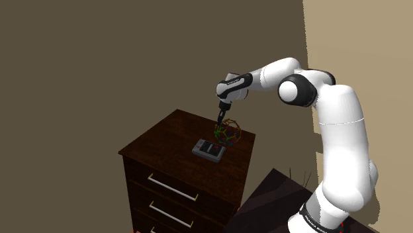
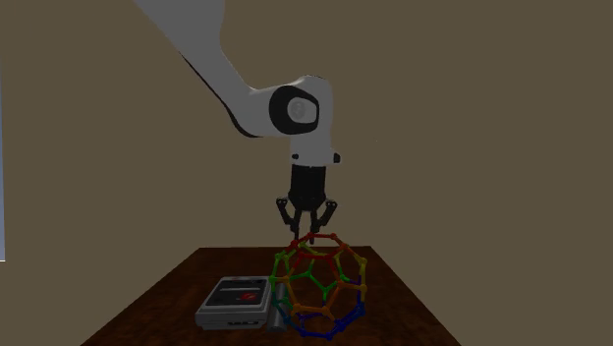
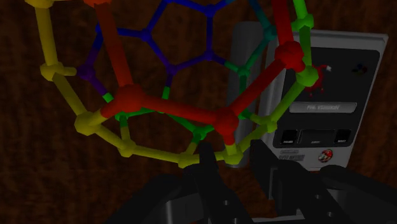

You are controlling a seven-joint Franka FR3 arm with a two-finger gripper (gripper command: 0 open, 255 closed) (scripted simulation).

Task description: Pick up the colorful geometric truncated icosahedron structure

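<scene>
- Atop a dark brown wooden chest of drawers (image 1: 165, 142): hollow ball-shaped cage of red, yellow, green and blue struts (image 1: 228, 131), set near the edge toward the shoulder view's right, the stand's side.
- Nearly round all over, so no long axis to speak of; resting with blue struts lowest against the wood and a ring of red struts uppermost, facing straight up at the hand.
- From the second exterior view, same cage (image 2: 319, 280) standing taller than its neighbour; from the wrist view (image 3: 172, 109), red struts nearest, yellow along one flank, blue deepest inside.
- Just beside it, on the second exterior view's left: flat grey rectangular game console (image 2: 236, 300) with a dark top panel and a red mark, lying flat on the wood; touching the cage or not, cannot tell.
- Directly above the cage: all-black two-finger gripper (image 2: 307, 234), pointing straight down, fingers parted and reaching the topmost struts, one on each side of a yellow-green joint; no clasp, nothing gripped.
- Above that: white arm with dark joints (image 1: 337, 119), coming across from the shoulder view's right.
- Below the top: drawer fronts with pale bar handles (image 1: 173, 187).
- Behind everything: plain brown-grey wall (image 1: 99, 66).
</scene>
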